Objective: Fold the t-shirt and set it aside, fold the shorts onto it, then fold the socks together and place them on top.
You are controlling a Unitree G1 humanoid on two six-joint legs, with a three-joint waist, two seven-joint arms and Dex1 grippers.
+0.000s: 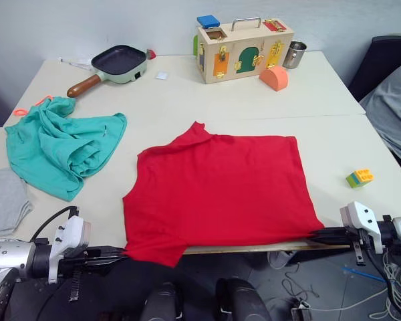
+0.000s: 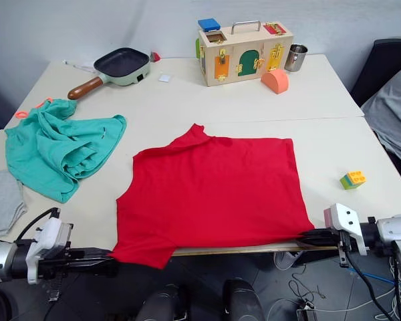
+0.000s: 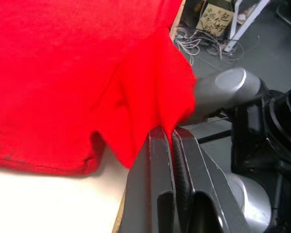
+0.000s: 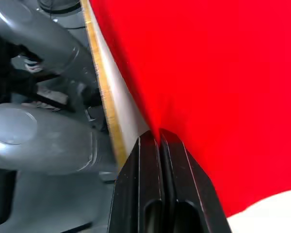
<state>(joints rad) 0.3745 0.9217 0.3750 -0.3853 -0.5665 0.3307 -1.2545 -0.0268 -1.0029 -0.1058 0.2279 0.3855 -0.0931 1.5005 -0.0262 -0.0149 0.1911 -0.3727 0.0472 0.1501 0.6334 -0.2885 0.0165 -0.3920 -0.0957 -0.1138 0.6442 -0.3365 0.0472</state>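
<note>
Red t-shirt [image 1: 220, 190] flat, shorts [image 1: 57, 147] crumpled, socks [image 1: 7, 199] beside.

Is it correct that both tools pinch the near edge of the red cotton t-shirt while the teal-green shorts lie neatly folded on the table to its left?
Not quite. Both the left tool and right tool do pinch the near edge of the red cotton t-shirt, but the left eye view shows the teal-green fabric shorts lying crumpled, not folded, on the table to its left.

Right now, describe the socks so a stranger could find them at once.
Start at the white table and go to its near left corner. Beside the crumpled teal shorts lie the socks, small, flat, light grey, far smaller than either garment.
</note>
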